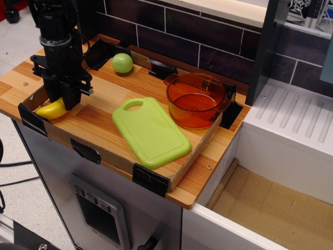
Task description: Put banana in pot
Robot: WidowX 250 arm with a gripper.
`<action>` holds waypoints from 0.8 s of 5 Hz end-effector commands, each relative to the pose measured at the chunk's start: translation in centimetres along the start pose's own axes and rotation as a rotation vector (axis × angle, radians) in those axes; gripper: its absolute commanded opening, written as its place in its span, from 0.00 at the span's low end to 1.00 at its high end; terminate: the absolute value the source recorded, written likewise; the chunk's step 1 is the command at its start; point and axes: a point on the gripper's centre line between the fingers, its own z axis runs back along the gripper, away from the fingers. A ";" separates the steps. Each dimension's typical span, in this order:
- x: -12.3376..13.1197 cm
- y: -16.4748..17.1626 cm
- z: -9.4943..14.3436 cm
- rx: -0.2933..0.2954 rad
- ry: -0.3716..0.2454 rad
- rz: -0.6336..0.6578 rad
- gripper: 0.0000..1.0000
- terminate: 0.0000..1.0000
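The yellow banana (48,111) lies at the left end of the wooden tray, next to its cardboard wall. My black gripper (63,103) stands upright over it, with the jaws drawn in on the banana's right end. Only the left part of the banana shows; the rest is hidden behind the fingers. The orange-red transparent pot (195,101) stands upright and empty at the right end of the tray, well away from the gripper.
A light-green cutting board (151,133) lies flat in the middle of the tray, between gripper and pot. A round green fruit (122,63) sits at the back. Low cardboard walls with black corner clips (150,179) ring the tray. A white sink unit (291,135) is to the right.
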 end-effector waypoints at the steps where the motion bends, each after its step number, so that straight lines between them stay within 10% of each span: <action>1: 2.0 -3.0 7.1 -0.029 -0.073 0.128 0.00 0.00; 4: 3.9 -12.2 9.3 -0.048 -0.069 0.192 0.00 0.00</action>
